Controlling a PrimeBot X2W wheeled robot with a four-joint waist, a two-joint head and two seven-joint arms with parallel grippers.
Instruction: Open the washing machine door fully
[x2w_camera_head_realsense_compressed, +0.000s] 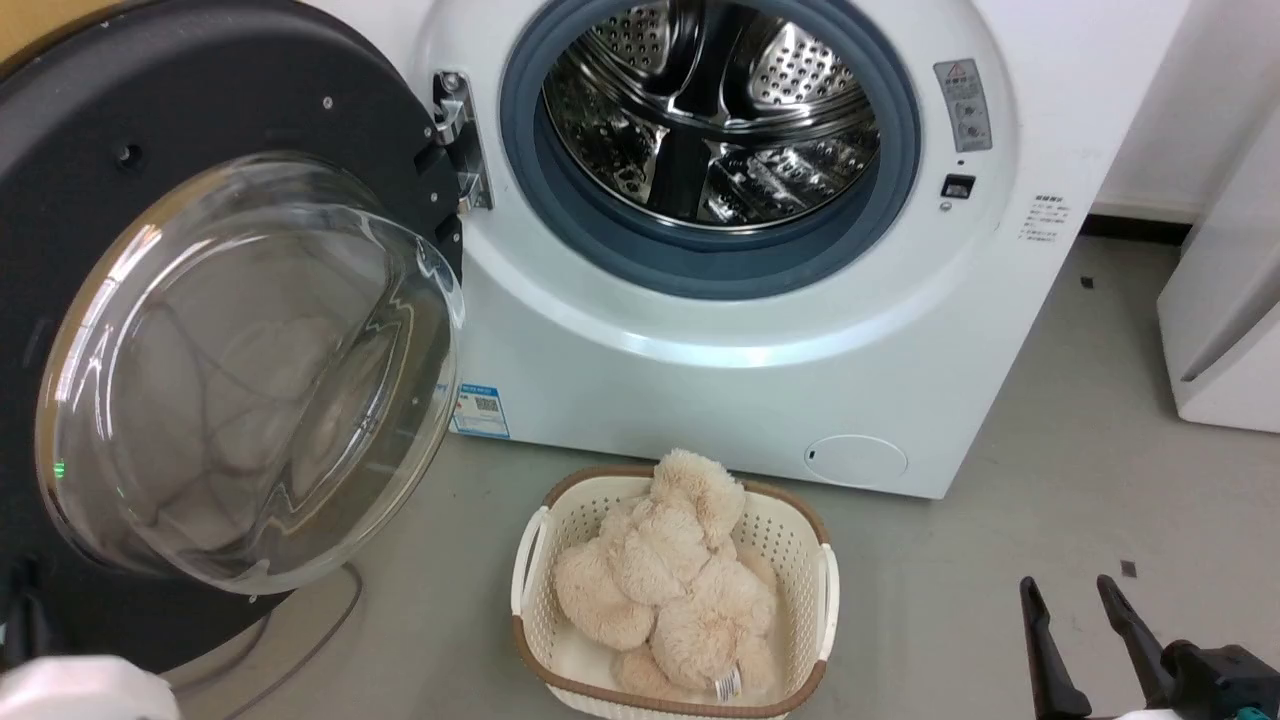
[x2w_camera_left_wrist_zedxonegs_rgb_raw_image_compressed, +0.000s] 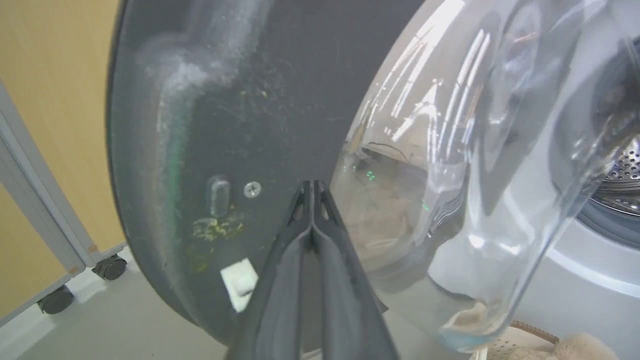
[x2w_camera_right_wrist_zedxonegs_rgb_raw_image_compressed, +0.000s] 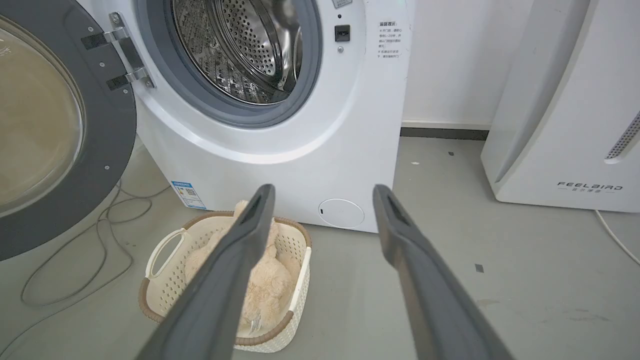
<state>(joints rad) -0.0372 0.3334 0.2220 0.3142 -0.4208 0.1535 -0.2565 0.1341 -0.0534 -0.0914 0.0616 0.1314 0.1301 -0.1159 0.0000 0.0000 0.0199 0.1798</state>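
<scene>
The left fingers (x2w_camera_left_wrist_zedxonegs_rgb_raw_image_compressed: 285, 280), pressed together with tips at the door (x2w_camera_left_wrist_zedxonegs_rgb_raw_image_compressed: 225, 100), should push it slow and straight till it swings wide; the right fingers (x2w_camera_right_wrist_zedxonegs_rgb_raw_image_compressed: 230, 270) hang apart.

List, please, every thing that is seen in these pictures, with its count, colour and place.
door: one, black with clear glass bowl, swung open, left of the drum opening
washing machine: one, white, centre back
drum: one, steel, inside the machine
ring: one, grey, around the drum opening
label: one, blue, lower left of the machine's front
basket: one, white with brown rim, on the floor before the machine
plush: count unclear, beige, in the basket
cable: one, grey, on the floor below the door
appliance: one, white, right of the machine
panel: one, yellow, on castors, beyond the door
left end effector: one, dark, shut, at the door's inner rim
right end effector: one, dark, open, low right
</scene>
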